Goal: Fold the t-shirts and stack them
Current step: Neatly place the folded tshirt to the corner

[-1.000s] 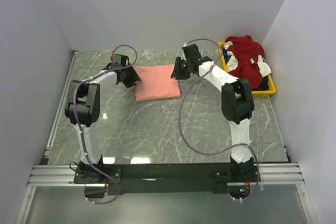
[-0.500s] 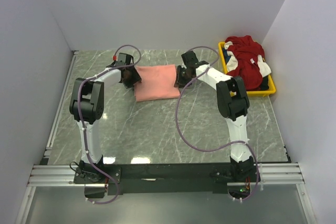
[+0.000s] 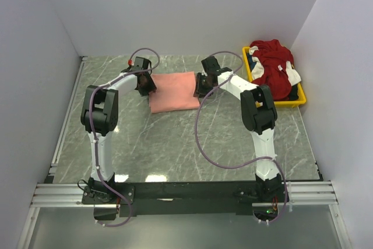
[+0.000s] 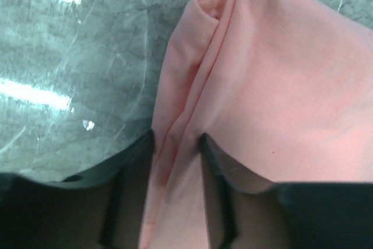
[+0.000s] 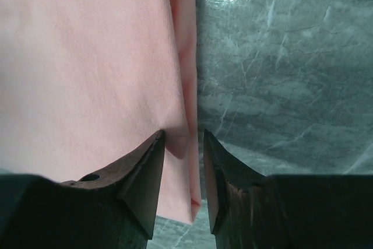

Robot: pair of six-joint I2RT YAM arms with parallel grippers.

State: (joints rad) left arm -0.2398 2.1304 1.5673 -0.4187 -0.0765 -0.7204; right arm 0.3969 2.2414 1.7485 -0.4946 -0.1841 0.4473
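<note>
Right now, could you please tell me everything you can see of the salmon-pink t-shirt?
The salmon-pink t-shirt is plain soft cloth, folded into a rough rectangle lying flat on the marble-look table, toward the far middle. Its side edges show stacked layers, with a rolled fold on the left. The left gripper has its jaws astride the left edge, the right gripper astride the right edge; whether they pinch is unclear.

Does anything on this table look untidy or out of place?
The red shirt lies crumpled in the yellow tray, heaped over its rim instead of folded. The pink shirt is flat, but its left edge is bunched.
</note>
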